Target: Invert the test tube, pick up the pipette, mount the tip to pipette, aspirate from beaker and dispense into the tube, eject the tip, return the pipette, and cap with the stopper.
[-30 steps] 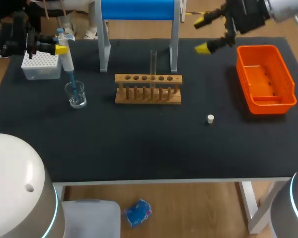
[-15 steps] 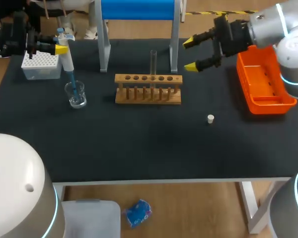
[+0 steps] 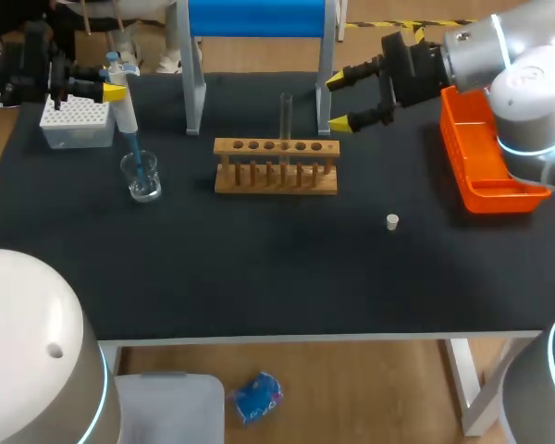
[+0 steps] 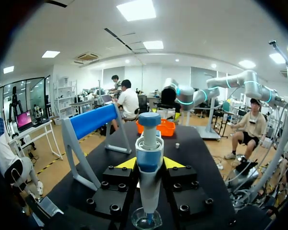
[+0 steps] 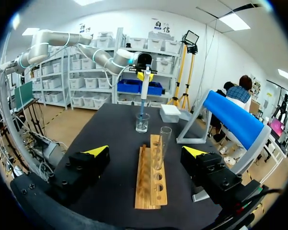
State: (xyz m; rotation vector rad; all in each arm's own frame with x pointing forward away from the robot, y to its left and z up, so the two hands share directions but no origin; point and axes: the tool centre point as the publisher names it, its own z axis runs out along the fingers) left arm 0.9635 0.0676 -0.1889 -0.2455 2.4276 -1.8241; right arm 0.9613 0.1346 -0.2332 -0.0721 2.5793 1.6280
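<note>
Ahead of right hand (image 5: pixel 146 151): test tube (image 5: pixel 162 143) upright in rack (image 5: pixel 151 188).

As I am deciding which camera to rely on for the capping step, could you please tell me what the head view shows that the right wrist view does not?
Only the head view: the white stopper and the orange basket. Only the right wrist view: the long silver links of the left arm that holds the pipette. Both: the open right claw near the test tube in the wooden rack, the pipette with its tip in the beaker, and the tip box.
</note>
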